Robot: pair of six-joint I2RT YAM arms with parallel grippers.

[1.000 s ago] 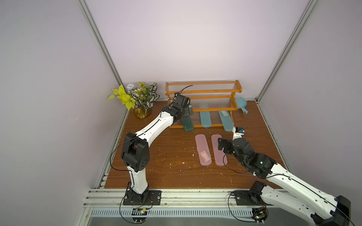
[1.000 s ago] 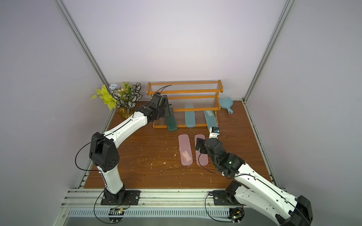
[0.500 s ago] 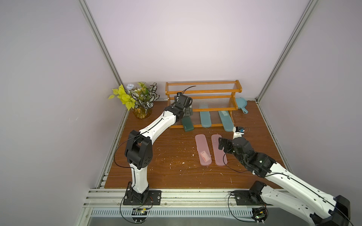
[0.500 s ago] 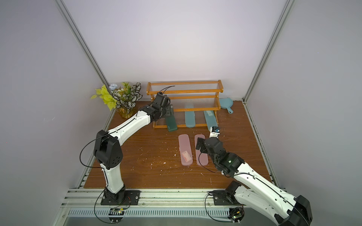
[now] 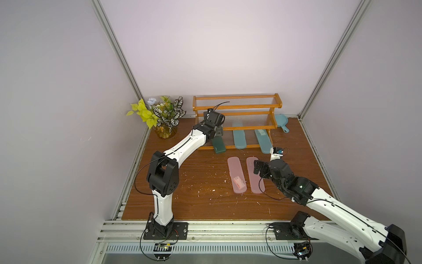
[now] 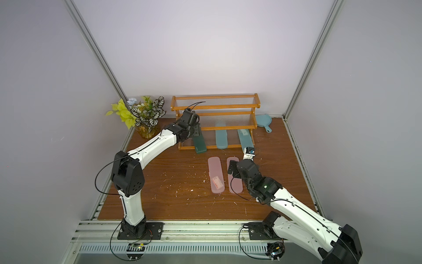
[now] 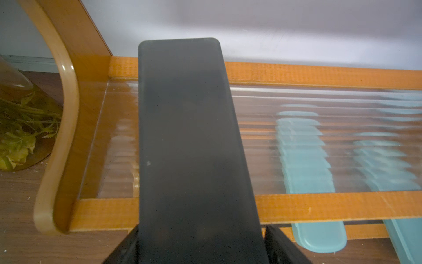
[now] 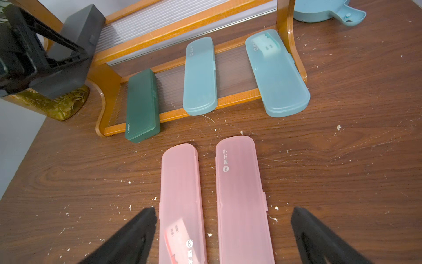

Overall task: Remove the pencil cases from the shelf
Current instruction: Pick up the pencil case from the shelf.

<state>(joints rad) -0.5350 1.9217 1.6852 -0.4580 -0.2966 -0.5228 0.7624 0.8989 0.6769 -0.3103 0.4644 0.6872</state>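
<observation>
The left gripper (image 7: 201,227) is closing its jaws around the black case (image 7: 189,137), which lies on the middle step pointing straight away from it, so a straight pull back looks right.

The shelf (image 5: 251,126) was orange-brown wood with clear ribbed panels. At its lower left, the dark green pencil case (image 5: 218,145) was a deep frosted green; the middle teal pencil case (image 5: 239,139) and the right teal pencil case (image 5: 263,141) were pale blue-green. Lower in the frame, the left pink pencil case (image 5: 236,174) and the right pink pencil case (image 5: 256,187) were translucent rose, the left showing a white-and-red label. The black pencil case (image 7: 194,148) was matte charcoal. The small pan (image 5: 280,120) was teal. The table (image 5: 194,182) was dark brown woodgrain flecked white.
</observation>
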